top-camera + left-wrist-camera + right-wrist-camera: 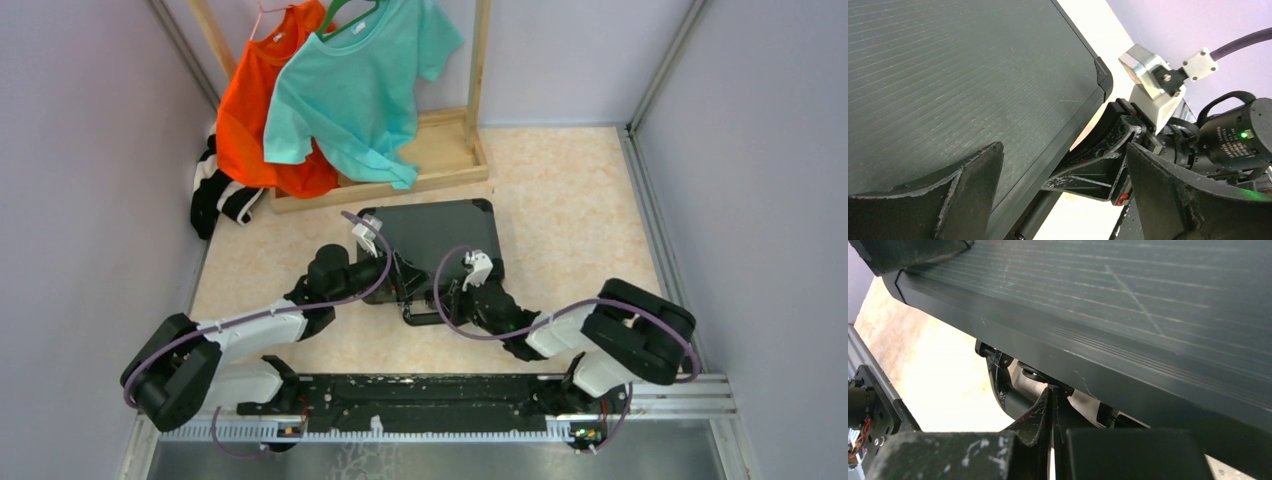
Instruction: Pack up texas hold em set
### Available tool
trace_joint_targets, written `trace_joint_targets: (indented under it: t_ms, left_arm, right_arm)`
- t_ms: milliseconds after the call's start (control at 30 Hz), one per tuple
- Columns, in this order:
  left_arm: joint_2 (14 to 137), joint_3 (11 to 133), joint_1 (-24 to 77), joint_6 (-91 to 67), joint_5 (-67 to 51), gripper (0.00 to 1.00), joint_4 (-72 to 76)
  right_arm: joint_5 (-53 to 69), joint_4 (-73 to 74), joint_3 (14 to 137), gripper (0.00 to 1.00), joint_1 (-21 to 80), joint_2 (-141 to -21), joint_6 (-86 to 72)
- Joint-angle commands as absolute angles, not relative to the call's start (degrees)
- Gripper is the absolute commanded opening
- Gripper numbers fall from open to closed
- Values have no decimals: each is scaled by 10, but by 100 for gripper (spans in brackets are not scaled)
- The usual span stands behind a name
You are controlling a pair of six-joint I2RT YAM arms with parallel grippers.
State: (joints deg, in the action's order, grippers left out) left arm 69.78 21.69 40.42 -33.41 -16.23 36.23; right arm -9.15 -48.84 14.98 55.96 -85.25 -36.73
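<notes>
Beige counter (585, 200) bears the closed briefcase (445, 232); left gripper (1063, 150) gapes at its near edge, right gripper (1053, 396) is clenched empty.

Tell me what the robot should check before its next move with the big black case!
1. Lid down: ok. The black hard plastic briefcase lies flat and closed on the beige speckled table.
2. Left jaws ready to grab: ok. They stand wide open at the case's near edge, holding nothing.
3. Right jaws ready to grab: not ok. They are pinched shut on nothing, right under the case's front edge.
4. Latches snapped: cannot tell. The arms hide the front of the case.
5. All chips, cards and dice inside: cannot tell. The closed lid hides the inside.
</notes>
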Motion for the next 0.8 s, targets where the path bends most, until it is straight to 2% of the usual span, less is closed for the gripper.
trace_joint_targets:
  t_ms: [0,267,567,767]
  left_arm:
    - [725,173,409,-354,-160,99,203]
    - [740,175,408,-354,-163,99,214]
    - [747,173,408,-358,-169,99,225]
    - [744,171,409,-358,-170,99,225]
  right_arm:
    - [-157,-420,156,0,541,-784,-329]
    - [-141,-416,159,0,544,-777,-326]
    - [-172,-376,183,0,612,-769,-323]
    - [-183,-362,182,0,617,-751,-324]
